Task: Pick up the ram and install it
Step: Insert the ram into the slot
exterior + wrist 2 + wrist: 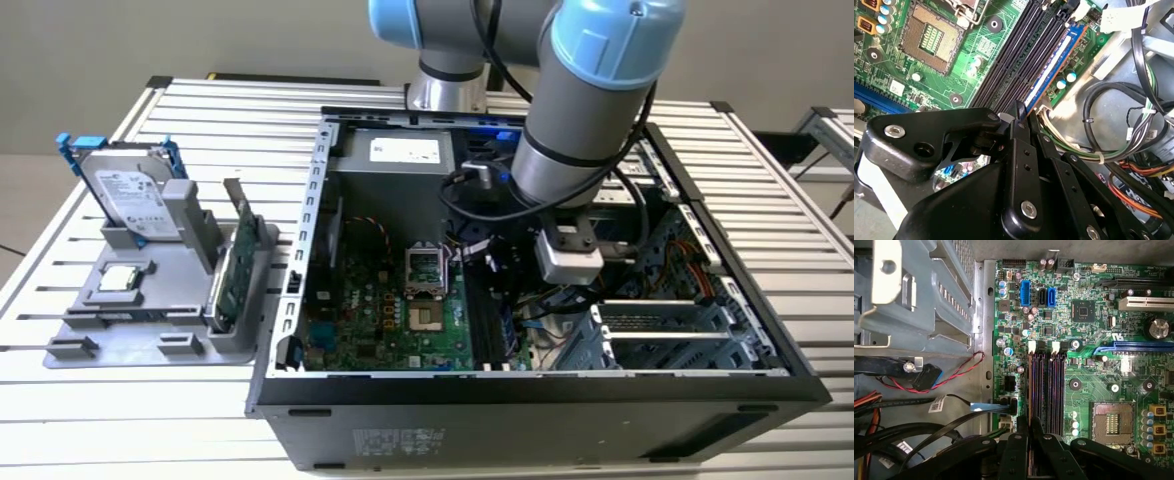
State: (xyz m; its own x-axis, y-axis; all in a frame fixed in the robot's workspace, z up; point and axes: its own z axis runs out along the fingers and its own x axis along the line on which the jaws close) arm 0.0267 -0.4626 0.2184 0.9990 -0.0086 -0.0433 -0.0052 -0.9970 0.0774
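Observation:
My gripper (pixel 534 305) reaches down inside the open computer case (pixel 534 385), over the memory slots beside the green motherboard (pixel 380 310). In the second wrist view its black fingers (pixel 1020 112) are shut together on the middle of the ram (pixel 1054 60). The ram is seen edge-on as a thin strip with a blue sheen, and it lies along the outermost slot, next to the cables. In the first wrist view the gripper (pixel 1030 424) sits near the middle of that same slot row, where the ram (pixel 1030 385) stands in line with the slot nearest the metal case wall.
A bare CPU socket (pixel 424 270) lies next to the slots. Cable bundles (pixel 1114 125) and the drive cage (pixel 667 335) crowd the side toward the exterior view's right. Outside the case, a grey holder (pixel 127 320) carries a silver hard drive (pixel 134 195) and a green expansion card (pixel 230 285).

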